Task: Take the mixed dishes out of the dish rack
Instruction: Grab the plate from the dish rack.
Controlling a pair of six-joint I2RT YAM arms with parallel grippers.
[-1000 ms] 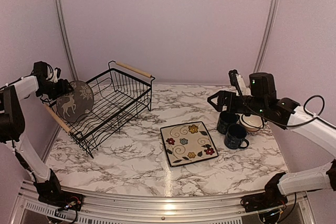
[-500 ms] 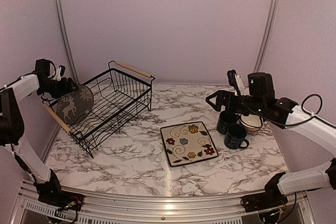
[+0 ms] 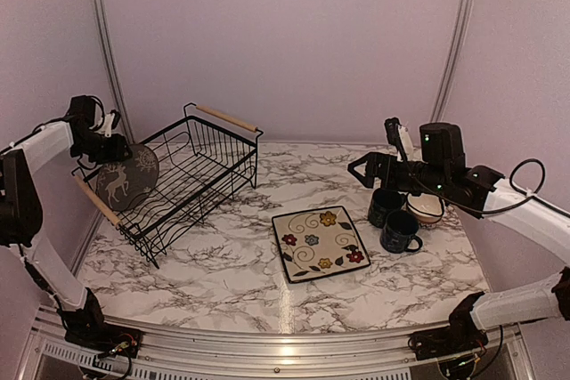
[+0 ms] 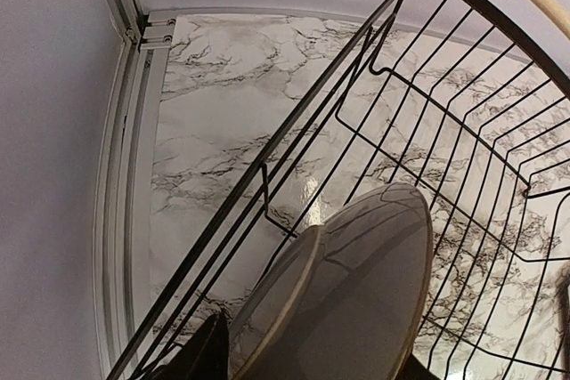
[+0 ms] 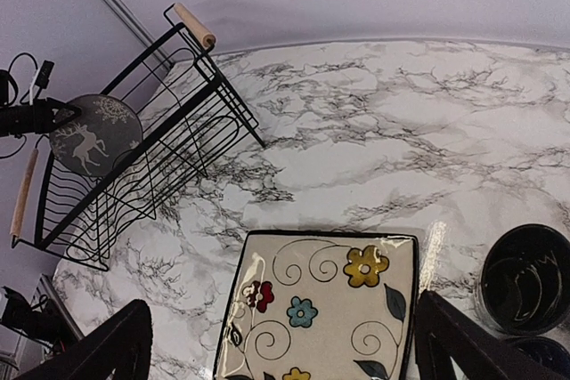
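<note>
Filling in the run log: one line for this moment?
left hand at deer plate in rack, grip unclear | right hand open, empty, near mugs | square plate, mugs on table

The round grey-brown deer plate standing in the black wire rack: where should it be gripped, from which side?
Pinch the upper rim of the round grey-brown deer plate, coming down from above. It stands on edge, leaning, at the left end of the black wire dish rack; wires fence its lower half, leaving only the top edge free.
</note>
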